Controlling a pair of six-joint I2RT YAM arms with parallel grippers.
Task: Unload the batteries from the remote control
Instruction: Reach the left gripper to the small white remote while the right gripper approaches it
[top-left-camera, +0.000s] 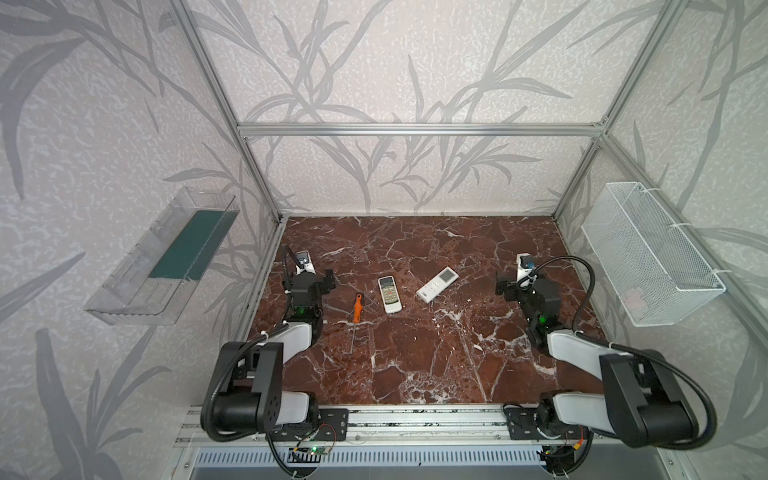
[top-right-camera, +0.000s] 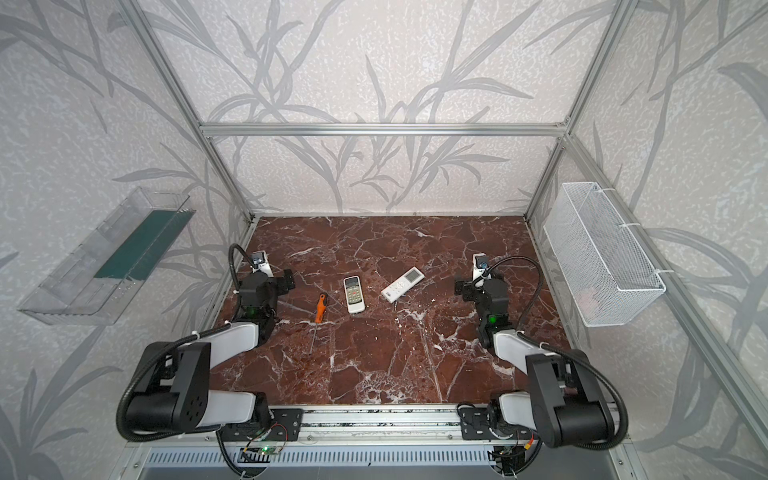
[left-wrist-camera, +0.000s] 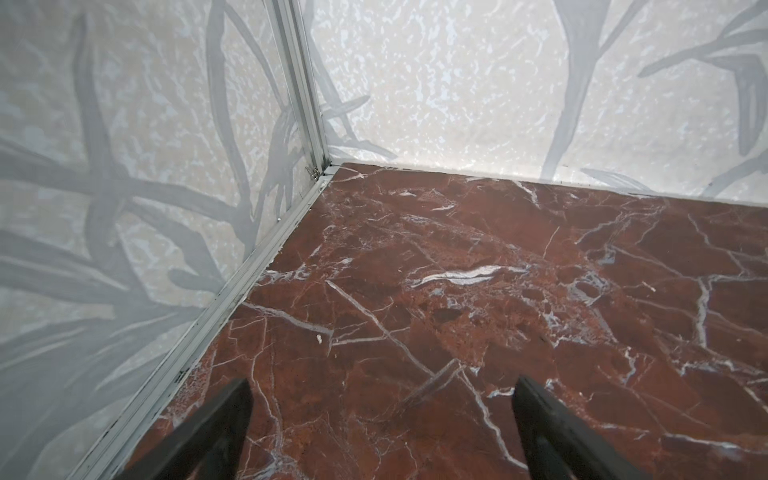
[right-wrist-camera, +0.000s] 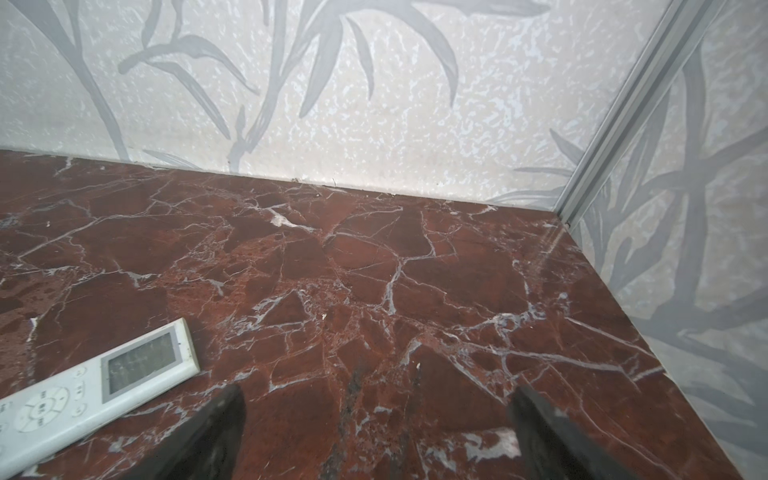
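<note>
Two remote controls lie face up on the red marble table (top-left-camera: 415, 365). In both top views one is a white remote with orange buttons (top-left-camera: 390, 294) (top-right-camera: 354, 294). The other is a slimmer white remote with a grey screen (top-left-camera: 437, 284) (top-right-camera: 402, 284), which also shows in the right wrist view (right-wrist-camera: 91, 390). The batteries are hidden. My left gripper (top-left-camera: 329, 281) (left-wrist-camera: 382, 384) hovers open left of the remotes, over bare marble. My right gripper (top-left-camera: 504, 287) (right-wrist-camera: 378, 390) stands open to their right, with nothing between its fingers.
An orange-handled screwdriver (top-left-camera: 357, 309) (top-right-camera: 320, 308) lies just left of the orange-buttoned remote. A clear plastic bin (top-left-camera: 166, 257) hangs on the left wall and a white mesh basket (top-left-camera: 648, 253) on the right wall. Aluminium frame posts (left-wrist-camera: 307, 104) stand at the back corners.
</note>
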